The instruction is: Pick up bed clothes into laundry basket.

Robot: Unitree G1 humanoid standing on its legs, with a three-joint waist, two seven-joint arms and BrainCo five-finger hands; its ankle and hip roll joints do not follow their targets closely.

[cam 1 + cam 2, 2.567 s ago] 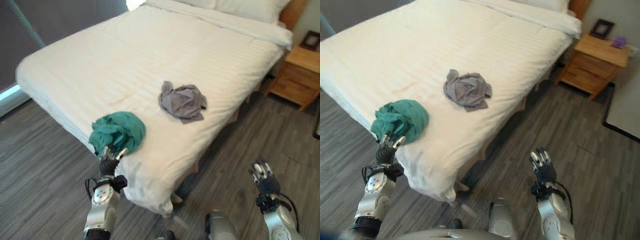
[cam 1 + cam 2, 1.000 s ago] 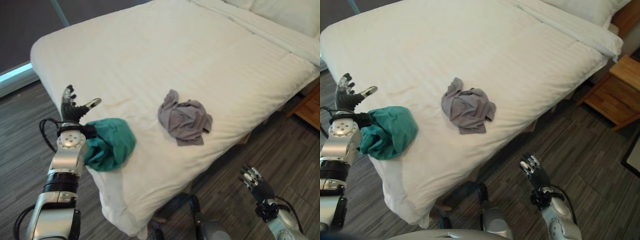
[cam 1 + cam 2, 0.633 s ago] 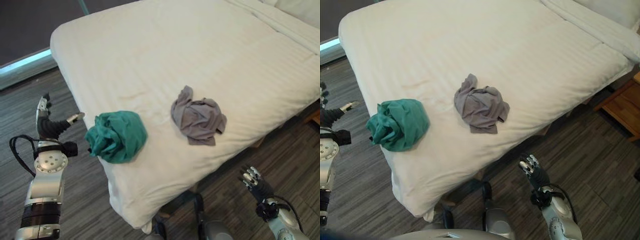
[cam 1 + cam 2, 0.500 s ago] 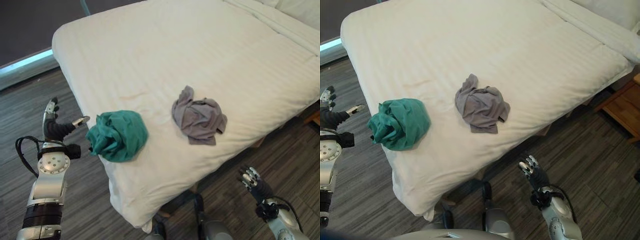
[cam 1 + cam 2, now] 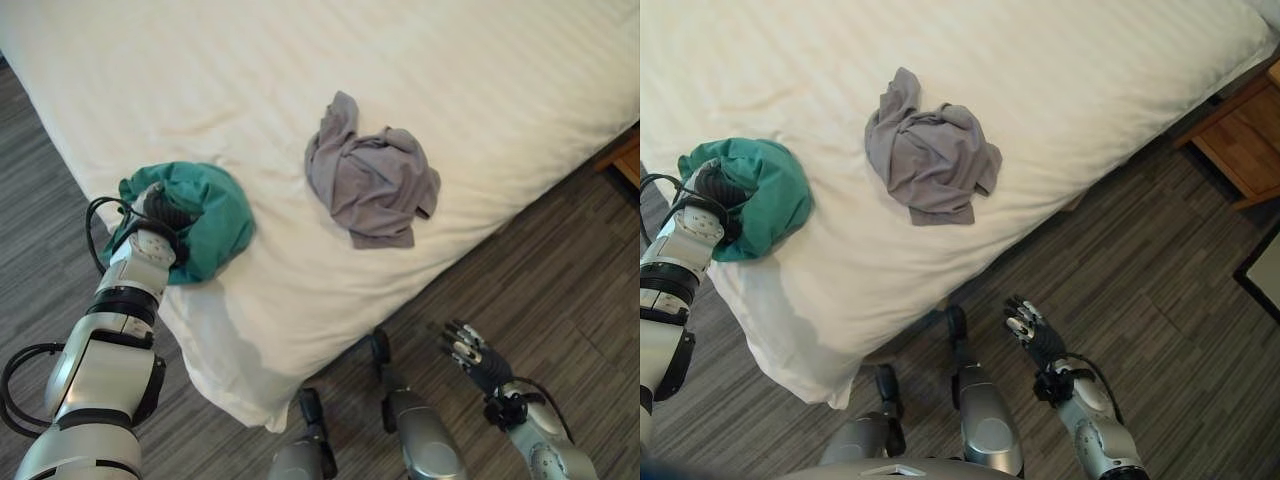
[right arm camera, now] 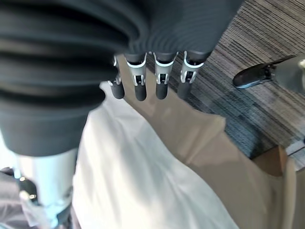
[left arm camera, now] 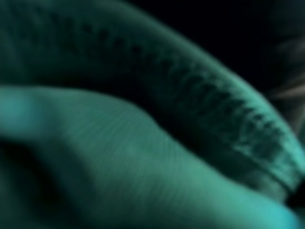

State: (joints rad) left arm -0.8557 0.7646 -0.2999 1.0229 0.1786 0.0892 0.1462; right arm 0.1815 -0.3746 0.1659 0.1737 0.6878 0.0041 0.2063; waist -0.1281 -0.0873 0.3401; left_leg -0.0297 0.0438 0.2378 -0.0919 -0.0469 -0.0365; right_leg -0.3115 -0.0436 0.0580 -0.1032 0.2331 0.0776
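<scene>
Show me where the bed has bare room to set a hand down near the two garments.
Bare sheet runs beyond the grey garment across the far bed, and a strip lies between it and the green garment. The bed corner is crowded: the left hand is buried in the green garment there. The right hand hangs over floor.

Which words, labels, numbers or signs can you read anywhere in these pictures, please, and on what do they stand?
None: no readable text stands on anything here.
The green garment, which hides the fingers of the left hand, is plain.
The grey garment is plain.
The white bed shows woven stripes, no print.
The wooden nightstand carries no label.
The right hand, open above the floor, bears no marking.
</scene>
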